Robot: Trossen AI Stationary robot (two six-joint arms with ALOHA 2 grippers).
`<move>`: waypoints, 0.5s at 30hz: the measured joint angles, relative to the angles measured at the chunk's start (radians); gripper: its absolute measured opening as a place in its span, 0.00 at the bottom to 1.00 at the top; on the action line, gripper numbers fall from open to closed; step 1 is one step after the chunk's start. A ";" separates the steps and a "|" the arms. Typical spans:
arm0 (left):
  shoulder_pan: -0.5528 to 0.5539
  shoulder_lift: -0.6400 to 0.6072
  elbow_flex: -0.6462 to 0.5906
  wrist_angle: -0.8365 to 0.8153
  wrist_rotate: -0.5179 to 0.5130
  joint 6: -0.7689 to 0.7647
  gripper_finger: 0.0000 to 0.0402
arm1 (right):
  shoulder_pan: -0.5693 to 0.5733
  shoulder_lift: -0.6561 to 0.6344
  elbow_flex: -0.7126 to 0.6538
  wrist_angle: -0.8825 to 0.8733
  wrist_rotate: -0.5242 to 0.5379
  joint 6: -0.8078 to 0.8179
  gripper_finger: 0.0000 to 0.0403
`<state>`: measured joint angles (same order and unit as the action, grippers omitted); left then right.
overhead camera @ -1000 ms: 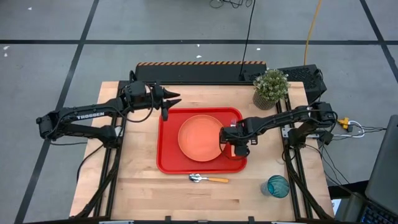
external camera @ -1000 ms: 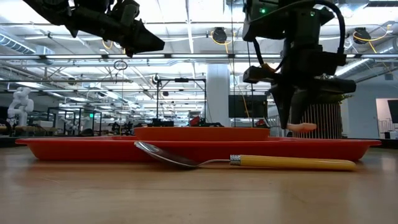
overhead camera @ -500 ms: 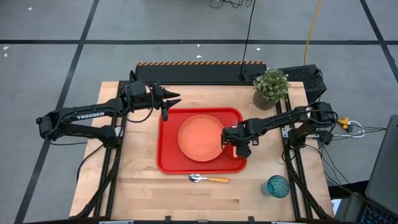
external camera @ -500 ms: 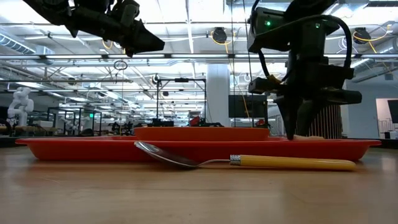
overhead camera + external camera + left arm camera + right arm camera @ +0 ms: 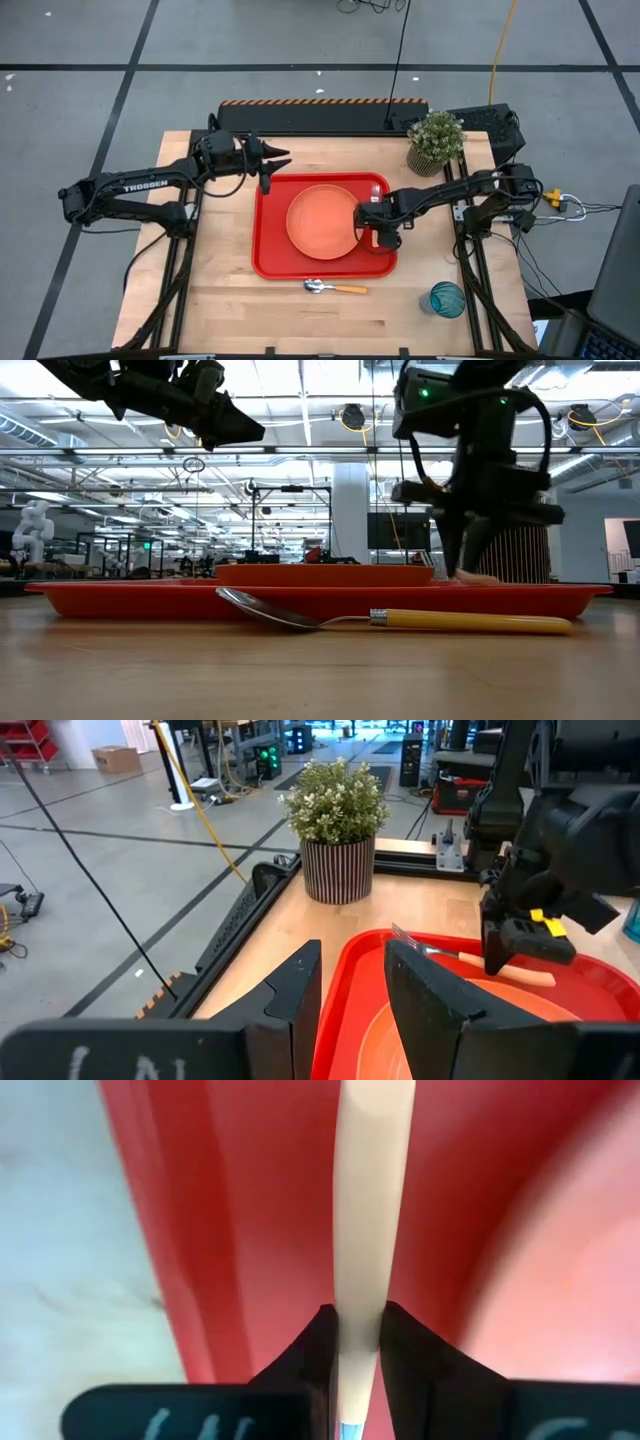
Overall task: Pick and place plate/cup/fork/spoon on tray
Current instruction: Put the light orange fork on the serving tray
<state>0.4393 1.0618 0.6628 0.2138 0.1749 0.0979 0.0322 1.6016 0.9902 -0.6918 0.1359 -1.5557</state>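
Fork (image 5: 372, 1200) clamped by right fingers (image 5: 410, 1360) | tines only in left wrist view

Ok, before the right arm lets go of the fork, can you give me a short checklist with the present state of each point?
1. Right gripper fingers closed on the fork handle: ok.
2. Fork is over the tray, beside the plate: ok.
3. Fork handle rests flat on the tray floor: cannot tell.
4. Left gripper waits, open, past the tray's far left corner, out of the way: ok.
5. Spoon and cup are on the tray: not ok, both on the table.
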 joint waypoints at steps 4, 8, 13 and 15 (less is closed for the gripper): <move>0.000 0.000 0.000 0.000 0.000 0.003 0.29 | 0.000 0.000 0.097 -0.065 0.019 -0.003 0.09; 0.000 0.000 0.000 -0.001 0.000 0.012 0.29 | 0.000 -0.001 0.175 -0.085 0.018 -0.003 0.09; 0.000 0.000 0.000 -0.034 -0.001 0.012 0.29 | 0.000 -0.001 0.238 -0.082 -0.009 0.016 0.09; 0.000 0.000 0.000 -0.078 -0.001 0.015 0.29 | 0.000 -0.001 0.257 -0.048 -0.004 0.030 0.09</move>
<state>0.4393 1.0618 0.6628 0.1357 0.1741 0.1133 0.0322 1.6009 1.2469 -0.7402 0.1324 -1.5256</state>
